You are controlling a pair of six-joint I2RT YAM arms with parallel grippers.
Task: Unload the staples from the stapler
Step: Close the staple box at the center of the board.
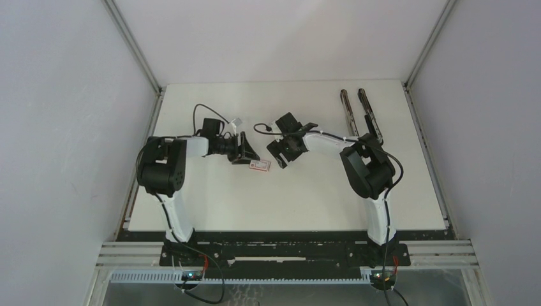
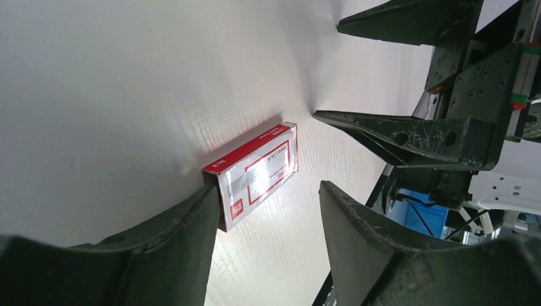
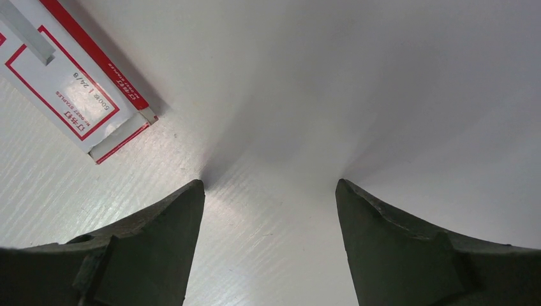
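Note:
The stapler (image 1: 358,113) lies swung open at the back right of the table, its two long arms side by side, away from both grippers. I cannot make out loose staples; a grey strip (image 3: 25,29) on the box's face may be print or a strip. My left gripper (image 2: 268,188) is open, and the end of the small red-and-white staple box (image 2: 255,172) touches its left finger, with a gap to the other. My right gripper (image 3: 269,182) is open just right of the box (image 3: 70,95), tips near the table, nothing between them.
The two grippers (image 1: 247,155) (image 1: 275,153) face each other closely at mid-table over the box (image 1: 259,166). The right gripper's fingers (image 2: 395,131) fill the left wrist view's right side. Grey walls enclose the white table (image 1: 306,197) on three sides.

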